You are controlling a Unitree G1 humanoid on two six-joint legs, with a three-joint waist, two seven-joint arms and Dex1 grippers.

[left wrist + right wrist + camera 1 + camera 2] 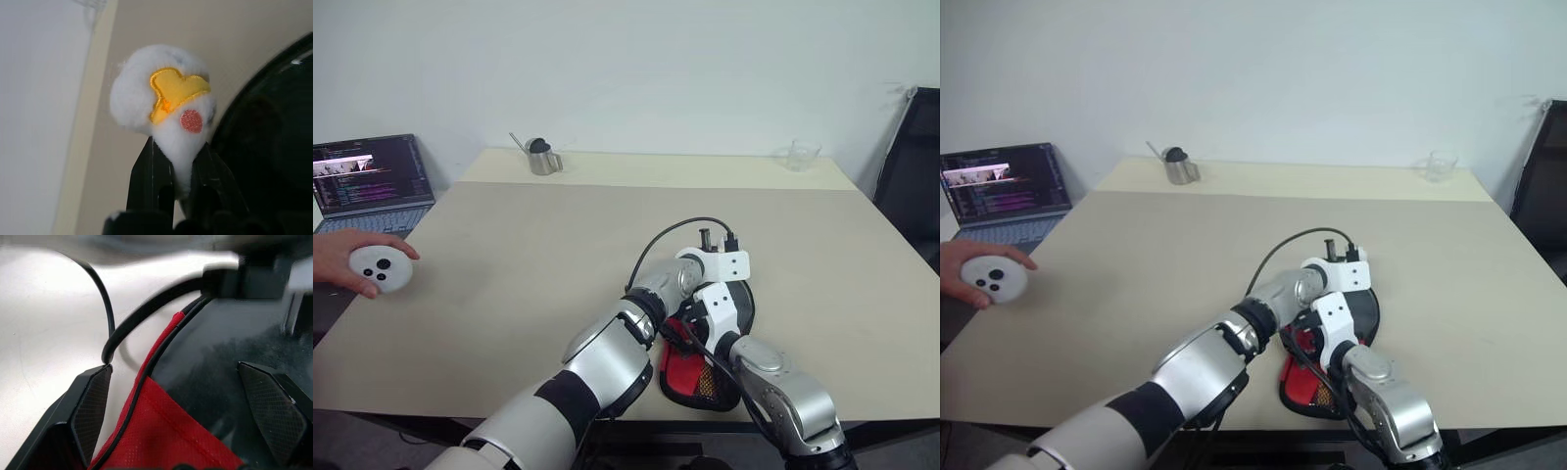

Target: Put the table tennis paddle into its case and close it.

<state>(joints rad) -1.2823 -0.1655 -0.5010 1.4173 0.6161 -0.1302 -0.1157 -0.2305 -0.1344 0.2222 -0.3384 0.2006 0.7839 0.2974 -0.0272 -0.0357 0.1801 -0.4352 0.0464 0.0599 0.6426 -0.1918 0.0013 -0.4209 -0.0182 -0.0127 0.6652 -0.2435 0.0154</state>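
The case [700,377] lies flat at the near edge of the beige worktop [558,255], at about 5 o'clock from its middle, with its red panel and mesh pocket toward the robot and its round black part farther away. Both arms meet over it. The left pincer [182,161] has its two black fingers closed on the lower part of a small white fluffy ball charm [164,93] that bears a yellow patch and a pink dot; the charm sits just beside the round black part of the case. The right pincer [190,406] is spread wide above the case, one finger over the bare worktop beside the red-piped edge, the other over the black surface, and it holds nothing. A black cable [105,308] loops across the worktop close to that edge. Whether the paddle is inside the case cannot be told. At 10 o'clock a person's hand [337,257] rests on a round white device [382,269] at the worktop's edge, near an open laptop [372,181]. A small metal jug [543,157] stands at 11 o'clock and a clear glass [801,155] at 2 o'clock.
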